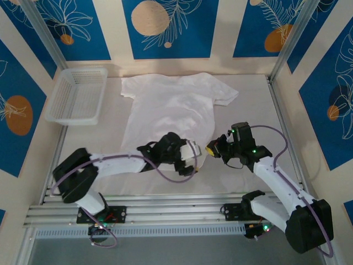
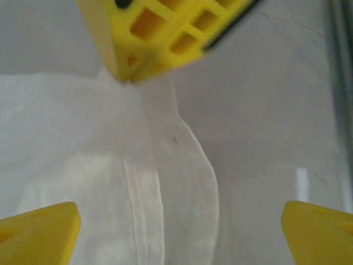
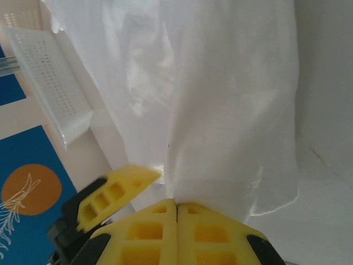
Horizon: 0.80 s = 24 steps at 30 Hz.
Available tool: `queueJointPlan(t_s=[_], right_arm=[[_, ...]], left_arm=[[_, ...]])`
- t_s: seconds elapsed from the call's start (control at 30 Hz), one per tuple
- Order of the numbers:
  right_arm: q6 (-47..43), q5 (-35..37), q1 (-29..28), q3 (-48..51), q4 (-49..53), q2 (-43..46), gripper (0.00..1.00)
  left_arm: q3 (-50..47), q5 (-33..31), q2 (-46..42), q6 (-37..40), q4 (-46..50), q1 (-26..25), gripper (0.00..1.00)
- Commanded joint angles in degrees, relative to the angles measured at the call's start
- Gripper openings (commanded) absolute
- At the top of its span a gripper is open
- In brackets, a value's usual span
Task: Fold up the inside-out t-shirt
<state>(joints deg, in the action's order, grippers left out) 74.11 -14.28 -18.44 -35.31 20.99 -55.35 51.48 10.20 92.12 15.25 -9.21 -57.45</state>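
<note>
The white t-shirt point(image 1: 171, 105) is lying spread on the desk point(image 1: 248, 110), sleeves toward the far side, close beside the white mesh basket point(image 1: 71, 120) that is sitting at the far left corner. The right claw point(image 3: 176, 207) is pinching the shirt's near right hem, its fingers pressed together on the cloth. The left claw point(image 1: 193, 157) is hovering just beside it, its fingers point(image 2: 38, 232) standing wide apart.

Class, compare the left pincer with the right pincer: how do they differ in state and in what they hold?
The left pincer is open; the right pincer is shut. The left pincer holds nothing; the right pincer pinches the edge of the t-shirt. Both have yellow fingers.
</note>
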Motion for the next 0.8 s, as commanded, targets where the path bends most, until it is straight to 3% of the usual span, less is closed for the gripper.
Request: queueJointPlan(t_s=[0.0,0.17,0.4,0.77], right_arm=[[3.1,-1.7,-0.5,-1.8,1.3,1.7,0.00],[3.3,-1.2,-0.3,-2.3,2.0,3.0,0.00],[2.3,-1.8,1.6,-3.3,4.2,4.0,0.00],[-0.7,-5.6,8.4,-2.8,7.3,6.3,0.00]], left_arm=[[4.4,-10.7,5.1,-2.7,-8.4,-1.6,0.94],[5.4,-32.7,9.3,-2.6,-9.5,-1.6,0.91],[2.4,-48.0,7.7,1.6,-3.7,2.2,0.89],[-3.1,-43.6,0.8,-5.1,1.8,13.7,0.87]])
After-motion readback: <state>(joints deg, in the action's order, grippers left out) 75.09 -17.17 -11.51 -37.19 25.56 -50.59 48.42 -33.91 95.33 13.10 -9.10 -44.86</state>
